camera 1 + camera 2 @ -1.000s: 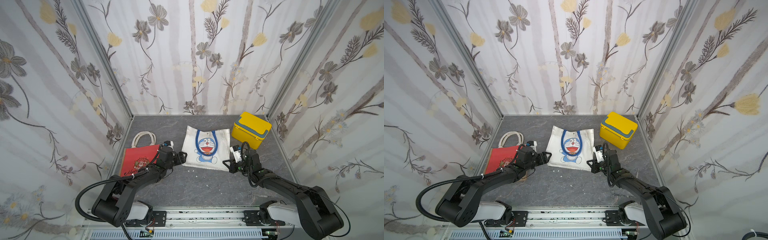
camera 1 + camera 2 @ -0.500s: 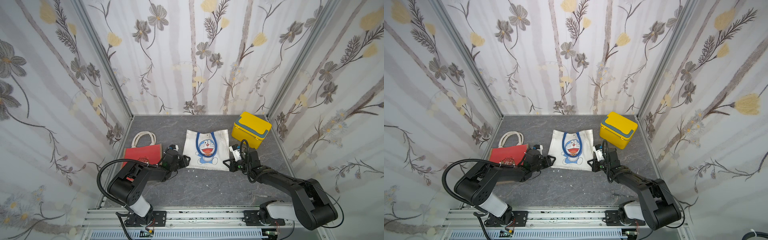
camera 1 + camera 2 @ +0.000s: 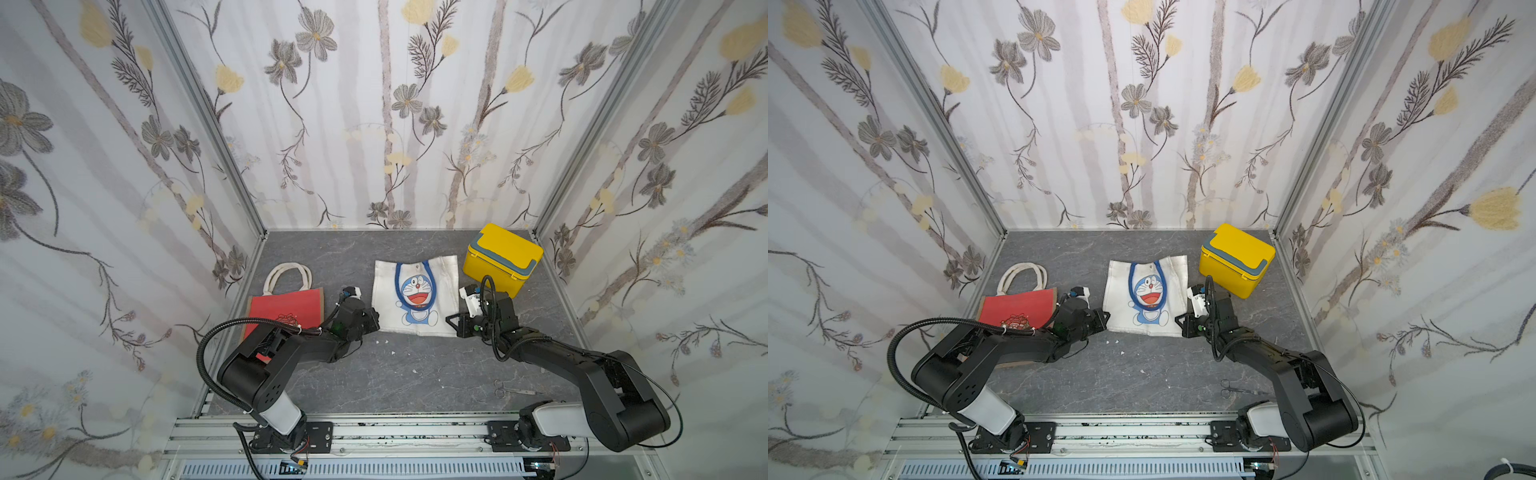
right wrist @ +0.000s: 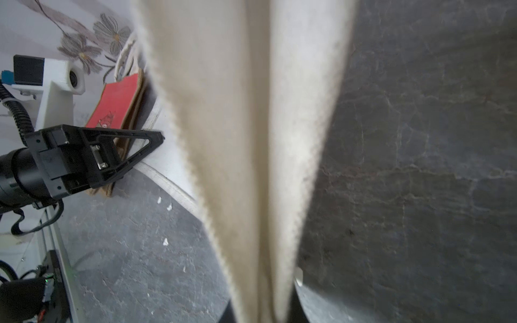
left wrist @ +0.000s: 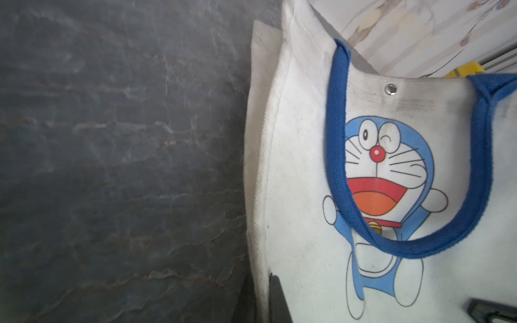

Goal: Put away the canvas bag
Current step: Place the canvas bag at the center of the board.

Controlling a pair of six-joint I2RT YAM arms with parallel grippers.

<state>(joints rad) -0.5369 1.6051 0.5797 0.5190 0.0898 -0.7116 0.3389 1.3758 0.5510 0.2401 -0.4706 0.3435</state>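
Grey tabletop [image 3: 415,374], canvas bag [image 3: 415,299] lying on it; left gripper [image 3: 375,323] and right gripper [image 3: 454,326] are each pinching a near corner, jaws clamping fabric.

**Colour and pattern survey of the tabletop cell**

We record the canvas bag [image 3: 417,298] as off-white with royal-blue handles. It carries a printed blue-and-white cartoon cat with a red nose, red mouth and orange tongue, and the left wrist view shows grey soiling near the snap. The second bag [image 3: 286,307] has a red face, tan edges and cream handles. The box [image 3: 502,261] is yellow with grey-blue trim. The floor [image 3: 415,374] is dark grey with pale veins. The walls [image 3: 374,104] are white with grey stripes, grey flowers and yellow buds.
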